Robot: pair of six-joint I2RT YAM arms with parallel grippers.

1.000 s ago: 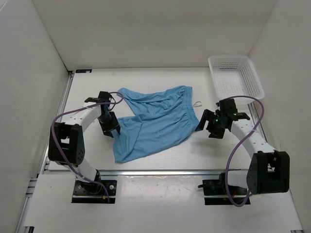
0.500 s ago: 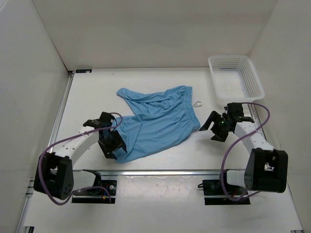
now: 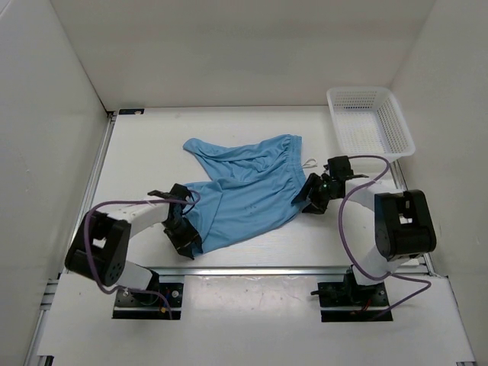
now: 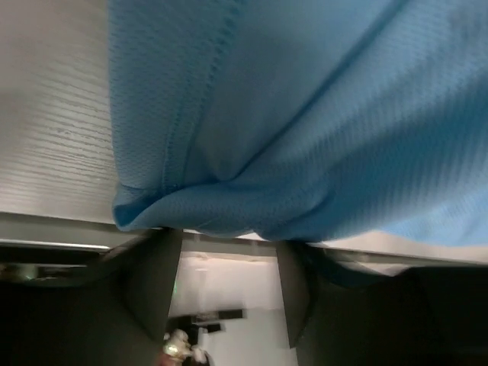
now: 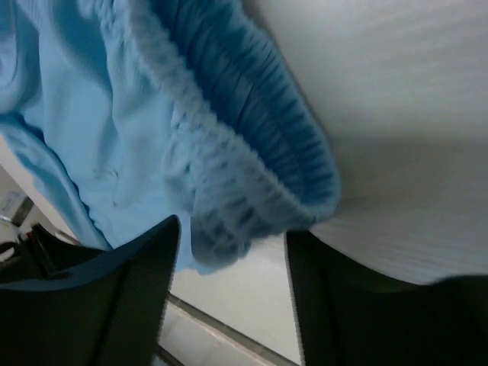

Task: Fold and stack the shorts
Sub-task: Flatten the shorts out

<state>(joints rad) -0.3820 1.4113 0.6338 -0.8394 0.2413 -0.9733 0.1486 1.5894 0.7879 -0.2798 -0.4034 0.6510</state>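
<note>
Setting: robotics lab test cell. White tabletop (image 3: 229, 126) was boxed by plain white panels (image 3: 229, 46) on three sides. Aluminium rail (image 3: 252, 271) ran along its near edge, beside black base plates (image 3: 149, 299). White mesh basket (image 3: 370, 122) occupied the far right corner.

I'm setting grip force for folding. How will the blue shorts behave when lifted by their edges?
Probably floppy: the shorts lie wrinkled, and the hem bunches. Likely light: the fabric looks thin, so it should sag between grip points. The gathered waistband looks thicker, perhaps an easier pinch.
</note>
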